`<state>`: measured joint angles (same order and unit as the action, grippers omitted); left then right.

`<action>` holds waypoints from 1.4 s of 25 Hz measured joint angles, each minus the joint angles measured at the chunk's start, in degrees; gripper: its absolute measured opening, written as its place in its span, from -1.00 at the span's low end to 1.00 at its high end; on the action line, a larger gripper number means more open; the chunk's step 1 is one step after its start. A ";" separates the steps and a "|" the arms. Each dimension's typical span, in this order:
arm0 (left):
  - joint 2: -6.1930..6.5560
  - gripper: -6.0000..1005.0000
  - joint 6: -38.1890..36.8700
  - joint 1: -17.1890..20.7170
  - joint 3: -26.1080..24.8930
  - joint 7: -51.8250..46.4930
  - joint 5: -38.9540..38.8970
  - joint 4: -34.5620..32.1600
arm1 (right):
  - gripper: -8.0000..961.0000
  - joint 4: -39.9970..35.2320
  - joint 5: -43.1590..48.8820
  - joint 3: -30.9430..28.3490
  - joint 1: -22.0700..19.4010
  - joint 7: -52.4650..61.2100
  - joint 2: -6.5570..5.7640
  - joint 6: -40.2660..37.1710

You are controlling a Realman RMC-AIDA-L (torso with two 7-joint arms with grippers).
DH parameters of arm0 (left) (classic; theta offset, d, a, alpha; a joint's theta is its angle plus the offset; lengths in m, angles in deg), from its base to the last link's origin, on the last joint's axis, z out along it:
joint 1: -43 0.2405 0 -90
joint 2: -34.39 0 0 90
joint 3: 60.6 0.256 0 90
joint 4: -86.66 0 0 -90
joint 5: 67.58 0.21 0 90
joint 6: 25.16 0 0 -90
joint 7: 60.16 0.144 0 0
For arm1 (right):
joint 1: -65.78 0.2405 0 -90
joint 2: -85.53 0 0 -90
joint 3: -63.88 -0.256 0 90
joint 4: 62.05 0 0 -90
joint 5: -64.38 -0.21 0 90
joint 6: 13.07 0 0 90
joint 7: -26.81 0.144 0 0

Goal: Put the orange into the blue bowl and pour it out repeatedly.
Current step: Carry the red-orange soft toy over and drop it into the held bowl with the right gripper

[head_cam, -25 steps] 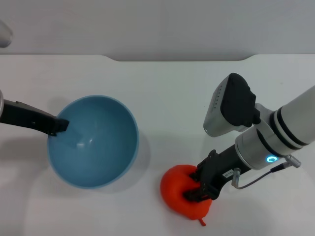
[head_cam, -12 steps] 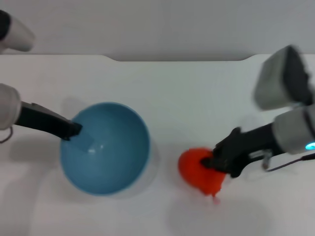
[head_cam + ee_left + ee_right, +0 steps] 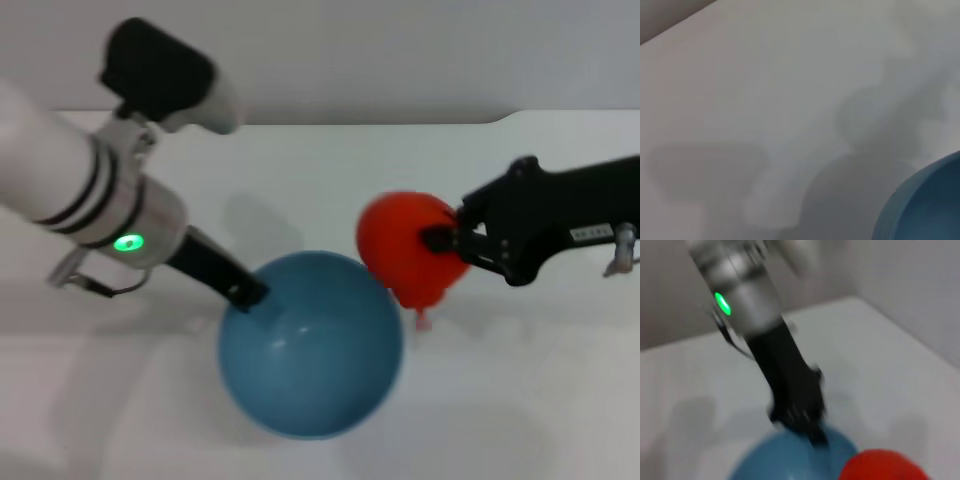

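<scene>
The blue bowl (image 3: 312, 358) is held above the white table, and my left gripper (image 3: 247, 293) is shut on its left rim. My right gripper (image 3: 445, 243) is shut on the orange (image 3: 405, 245) and holds it in the air at the bowl's upper right rim, stem nub pointing down. In the right wrist view the orange (image 3: 883, 466) sits close beside the bowl (image 3: 790, 460), with the left gripper (image 3: 802, 422) on the bowl's rim. The left wrist view shows only a piece of the bowl's (image 3: 925, 205) edge over the table.
The white table (image 3: 330, 180) spreads under both arms and ends at a grey wall at the back. Shadows of the arms and bowl fall on the table below them (image 3: 855, 165).
My left gripper has lifted the bowl and carried it right toward the middle. My right gripper has lifted the orange off the table and moved it up beside the bowl's rim.
</scene>
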<state>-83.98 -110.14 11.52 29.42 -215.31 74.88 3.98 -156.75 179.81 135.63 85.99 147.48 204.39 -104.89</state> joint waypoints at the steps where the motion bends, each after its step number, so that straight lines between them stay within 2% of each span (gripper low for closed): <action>1: -0.08 -0.99 0.29 -0.90 0.75 -0.35 -0.07 0.56 | -0.93 -0.35 -0.46 0.30 0.36 0.00 -0.04 -0.20; 6: -0.34 -0.99 3.47 -6.92 7.78 -4.96 -0.25 3.74 | -0.87 2.01 -0.31 5.88 2.49 -0.20 -0.02 1.06; 12: -0.55 -0.99 5.63 -8.90 9.65 -6.13 -1.36 3.32 | -0.80 7.73 2.96 9.21 4.92 0.83 -0.07 1.18; 19: -0.41 -0.99 6.60 -9.28 9.11 -6.17 -2.32 2.73 | -0.72 7.62 8.14 11.45 5.06 4.86 0.11 2.29; 25: -0.28 -0.99 7.15 -8.83 9.18 -6.09 -2.37 2.87 | -0.28 2.63 8.27 10.83 3.12 6.89 -0.02 3.32; 30: -0.20 -0.99 7.18 -8.50 9.15 -5.82 -2.38 2.90 | -0.18 1.43 8.65 10.92 2.37 7.84 -0.06 3.40; 35: -0.12 -0.99 6.94 -8.46 9.17 -5.70 -2.32 2.91 | -0.18 1.27 8.69 11.24 2.36 8.36 -0.03 3.26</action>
<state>-84.10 -103.19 3.06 38.59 -221.01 72.56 6.90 -155.48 188.50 146.87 88.35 155.83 204.36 -101.64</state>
